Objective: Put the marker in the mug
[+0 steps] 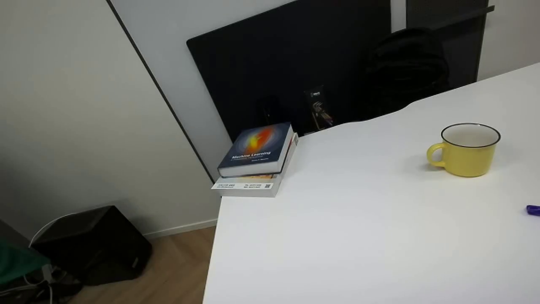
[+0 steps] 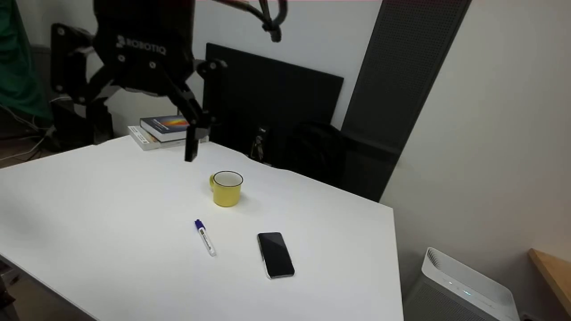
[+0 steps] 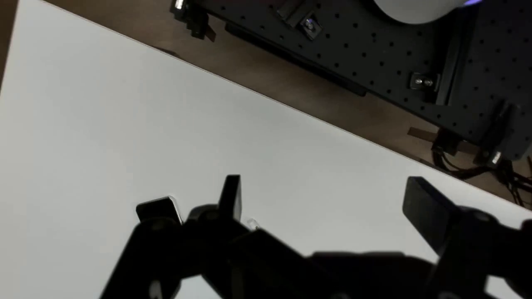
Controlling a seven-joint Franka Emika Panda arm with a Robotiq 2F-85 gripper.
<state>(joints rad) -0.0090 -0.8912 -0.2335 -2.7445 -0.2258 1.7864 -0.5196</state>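
Note:
The yellow mug [image 1: 469,161] stands upright on the white table, and it also shows in an exterior view [image 2: 226,196]. It is out of view in the wrist view. The marker [image 2: 205,238] lies on the table in front of the mug, its dark blue end towards the mug. Only that blue end [image 1: 533,210] shows at the frame edge in an exterior view. In the wrist view just the marker's pale tip [image 3: 252,224] shows beside a finger; the rest is hidden by the gripper. My gripper [image 2: 145,141] is wide open and empty above the table; its fingers [image 3: 324,197] are far apart.
A black phone [image 2: 275,255] lies right of the marker, partly hidden in the wrist view [image 3: 157,209]. Stacked books [image 1: 255,147] sit at a table corner. A dark panel [image 2: 272,98] stands behind the table. A black perforated base [image 3: 374,54] lies beyond the table edge.

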